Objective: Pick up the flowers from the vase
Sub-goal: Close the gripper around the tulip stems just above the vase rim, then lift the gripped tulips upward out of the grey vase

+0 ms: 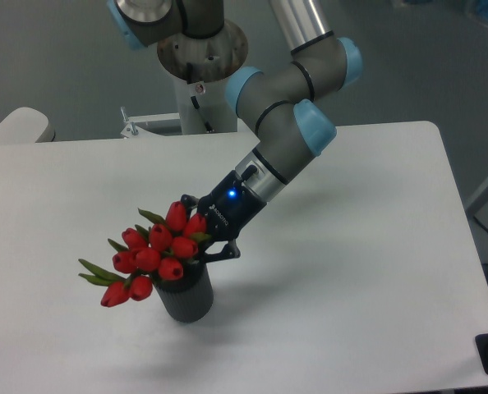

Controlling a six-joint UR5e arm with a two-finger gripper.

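Observation:
The flowers [156,253], a bunch of red tulip buds with narrow green leaves, stand in the dark grey ribbed vase [188,300] on the white table, leaning to the left. My gripper [204,228] reaches down from the upper right to the right side of the bunch, just above the vase rim. Its jaws stand apart, one finger [186,199] behind the top buds and the other [224,252] in front, with the stems below the buds between them. The lower stems are hidden inside the vase.
The white table [351,271] ends at the right and front edges. The arm's base and mount [196,74] stand at the back centre. A pale rounded object [18,125] sits at the back left corner.

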